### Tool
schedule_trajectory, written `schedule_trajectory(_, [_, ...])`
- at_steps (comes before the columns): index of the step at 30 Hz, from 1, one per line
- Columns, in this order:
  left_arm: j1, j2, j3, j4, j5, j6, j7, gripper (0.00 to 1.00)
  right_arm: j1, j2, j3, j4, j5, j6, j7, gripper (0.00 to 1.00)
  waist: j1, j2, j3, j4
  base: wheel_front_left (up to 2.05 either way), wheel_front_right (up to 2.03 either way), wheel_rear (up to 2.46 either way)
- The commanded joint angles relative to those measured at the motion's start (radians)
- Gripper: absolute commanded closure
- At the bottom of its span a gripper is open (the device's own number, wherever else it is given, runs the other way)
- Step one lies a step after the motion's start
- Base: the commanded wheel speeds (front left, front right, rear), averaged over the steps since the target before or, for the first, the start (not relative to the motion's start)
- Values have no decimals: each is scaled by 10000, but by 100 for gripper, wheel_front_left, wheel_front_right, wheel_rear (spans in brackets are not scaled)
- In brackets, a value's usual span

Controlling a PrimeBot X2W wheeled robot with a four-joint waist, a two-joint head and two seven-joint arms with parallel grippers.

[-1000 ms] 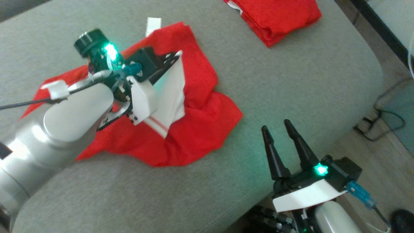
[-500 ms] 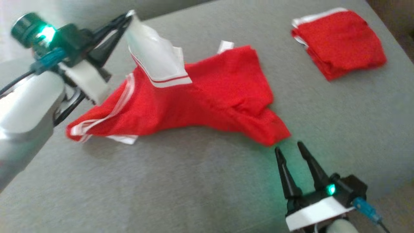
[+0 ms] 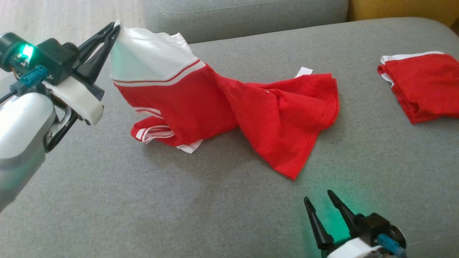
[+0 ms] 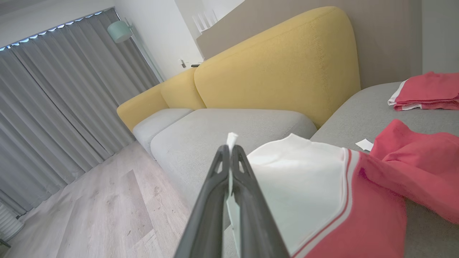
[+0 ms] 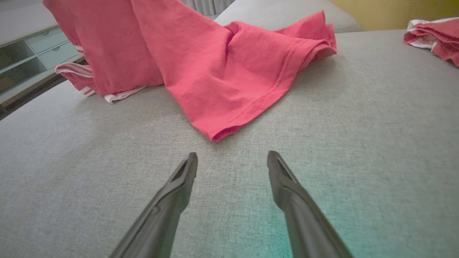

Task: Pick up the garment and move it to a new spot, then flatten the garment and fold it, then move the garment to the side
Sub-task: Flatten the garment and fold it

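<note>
On the grey sofa cushion (image 3: 143,215) the red garment (image 3: 251,111), a second ago crumpled in a heap, now trails stretched toward 9 o'clock: the move has begun. The left gripper (image 3: 115,27), raised at 10 o'clock, pinches its white corner; the right gripper (image 3: 317,195) waits parted at 5 o'clock.

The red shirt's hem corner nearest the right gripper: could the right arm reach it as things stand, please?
Probably yes: the right gripper is open, the hem corner lies just ahead of its fingertips, with bare grey cushion between.
</note>
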Motion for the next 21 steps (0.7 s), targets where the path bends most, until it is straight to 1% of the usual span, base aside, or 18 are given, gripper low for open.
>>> schedule_trajectory(1, [-419,399,522,-69,-70,42,-87,100,-400,1,197,-229,-75,67,-40,0,1,0,-32,36,0,0,0])
schedule_trajectory(5, [-425,401,534,-42,-65,18,-108,100,-815,151,464,147,-446,67,-40,0,1,0,46,117,0,0,0])
schedule_trajectory(9, [-581,353,469,-88,8,-52,-72,100,-1668,306,796,970,-824,67,-40,0,1,0,235,247,0,0,0])
schedule_trajectory(12, [-683,252,404,-86,53,-104,-43,100,-2137,380,897,1389,-902,67,-40,0,1,0,317,355,0,0,0])
schedule_trajectory(15, [-760,134,347,-31,80,-154,-41,100,-2478,411,1032,1976,-799,67,-40,0,1,0,357,461,0,0,0])
schedule_trajectory(19, [-850,3,289,27,93,-207,-35,100,-2829,388,1373,2850,-251,67,-40,0,1,0,443,603,0,0,0])
schedule_trajectory(21, [-901,-22,279,57,99,-231,-38,100,-3011,336,1477,3097,-56,67,-40,0,1,0,518,648,0,0,0])
